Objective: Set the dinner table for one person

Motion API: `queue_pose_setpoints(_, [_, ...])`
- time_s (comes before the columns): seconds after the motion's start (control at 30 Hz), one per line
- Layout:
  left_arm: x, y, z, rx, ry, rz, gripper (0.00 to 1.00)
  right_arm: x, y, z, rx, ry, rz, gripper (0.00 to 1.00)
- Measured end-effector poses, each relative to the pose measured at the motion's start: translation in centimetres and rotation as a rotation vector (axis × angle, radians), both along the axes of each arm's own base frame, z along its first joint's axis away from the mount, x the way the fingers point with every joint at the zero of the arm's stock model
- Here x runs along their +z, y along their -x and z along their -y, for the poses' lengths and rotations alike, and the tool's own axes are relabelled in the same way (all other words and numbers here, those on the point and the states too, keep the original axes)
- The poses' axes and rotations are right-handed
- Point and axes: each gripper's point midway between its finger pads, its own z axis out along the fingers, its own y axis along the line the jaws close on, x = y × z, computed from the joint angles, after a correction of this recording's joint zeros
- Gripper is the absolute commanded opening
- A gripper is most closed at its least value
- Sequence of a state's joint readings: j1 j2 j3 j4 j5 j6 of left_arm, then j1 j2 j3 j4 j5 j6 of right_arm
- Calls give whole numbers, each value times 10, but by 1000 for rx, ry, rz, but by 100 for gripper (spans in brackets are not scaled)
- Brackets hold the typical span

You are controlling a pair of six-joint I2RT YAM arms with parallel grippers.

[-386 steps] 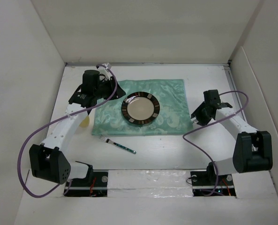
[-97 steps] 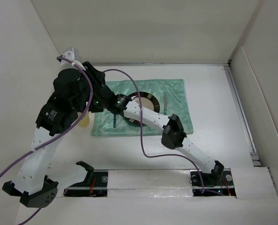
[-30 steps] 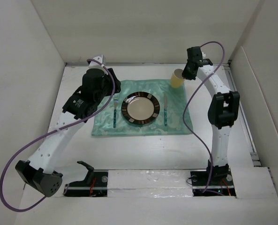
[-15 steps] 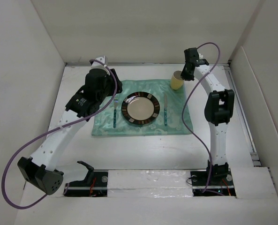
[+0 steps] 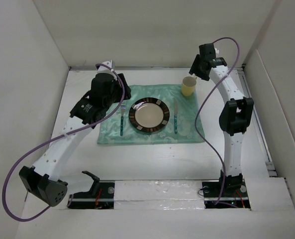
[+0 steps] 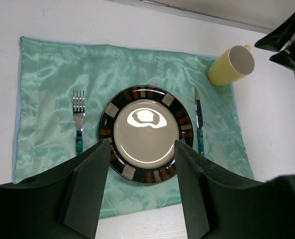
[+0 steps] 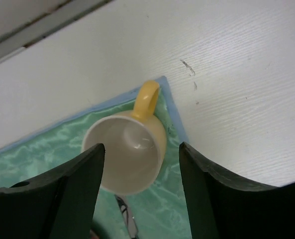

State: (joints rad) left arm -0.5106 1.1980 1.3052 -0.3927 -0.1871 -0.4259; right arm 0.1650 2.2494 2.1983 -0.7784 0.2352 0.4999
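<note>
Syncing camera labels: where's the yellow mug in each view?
Top external: yellow mug upper right of centre, at the far right corner of the placemat.
Left wrist: upper right, same corner.
Right wrist: centre, handle pointing up.
Shared landmark: that placemat corner.

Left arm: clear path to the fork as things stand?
Likely yes. The left gripper hangs open above the plate, the fork lies uncovered on the placemat just beside it, and the right gripper is away over the mug.
</note>
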Motion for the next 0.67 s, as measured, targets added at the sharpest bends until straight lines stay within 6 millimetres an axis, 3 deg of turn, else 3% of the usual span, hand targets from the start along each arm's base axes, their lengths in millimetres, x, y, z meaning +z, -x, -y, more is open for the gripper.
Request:
queue_pose_setpoints(0.07, [5, -1, 1, 0, 2, 5, 52, 29, 4, -1, 7, -17, 50, 61])
queue_pose_setpoints(0.1, [11, -3, 2, 0, 8, 14, 52, 46, 8, -2, 12, -26, 77, 30])
queue_pose_setpoints(0.13, [17, -4, 2, 1, 13, 25, 53, 66, 16, -3, 27, -37, 110, 11])
queue_pose_setpoints(0.17, [23, -6, 3, 3, 19, 38, 54, 90, 25, -4, 36, -58, 163, 0])
queue_pose_setpoints(0.23, [40, -9, 3, 8, 32, 70, 54, 142, 56, -7, 67, -107, 276, 0])
queue_pose_setpoints(0.3, [63, -12, 2, 21, 48, 112, 54, 205, 95, -8, 101, -162, 445, 2])
queue_pose_setpoints(0.43, [117, -12, -11, 75, 85, 236, 62, 333, 206, 5, 125, -265, 871, 30])
queue_pose_setpoints(0.5, [140, -7, -23, 119, 102, 304, 65, 377, 257, 20, 100, -290, 1046, 42])
queue_pose_setpoints(0.57, [159, 3, -37, 159, 117, 364, 65, 409, 297, 37, 61, -296, 1186, 50])
queue_pose_setpoints(0.6, [168, 9, -44, 176, 125, 397, 65, 417, 308, 44, 41, -293, 1225, 55])
queue_pose_setpoints(0.67, [181, 20, -56, 204, 141, 448, 68, 416, 308, 51, 14, -281, 1231, 58])
